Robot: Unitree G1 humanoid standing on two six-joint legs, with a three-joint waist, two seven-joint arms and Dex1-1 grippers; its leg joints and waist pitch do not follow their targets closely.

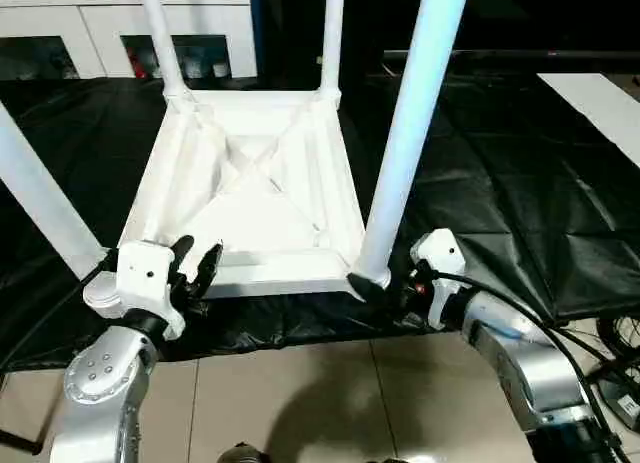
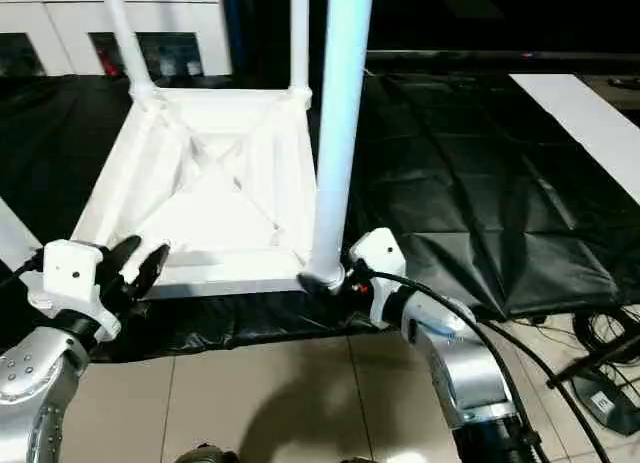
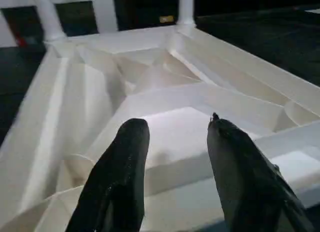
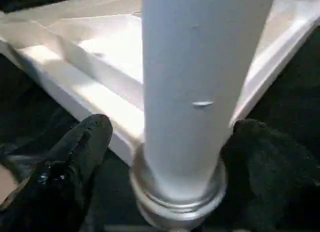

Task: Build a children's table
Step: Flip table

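A white tabletop (image 1: 255, 198) lies upside down, ribbed underside up, on a black-covered work table (image 1: 520, 183). Four white legs stand in its corner sockets; the near right leg (image 1: 410, 133) rises at about five o'clock of the tabletop, the near left leg (image 1: 40, 198) at seven. The right gripper (image 4: 175, 157) has its fingers spread either side of that near right leg's base, apart from it. The left gripper (image 1: 195, 268), fingers apart and holding nothing, hovers at the near edge. Assembly looks nearly finished; next probably comes checking each leg's seating, then turning the table upright. A white cabinet (image 1: 120, 28) stands at eleven o'clock; cables (image 2: 600, 333) lie at four.
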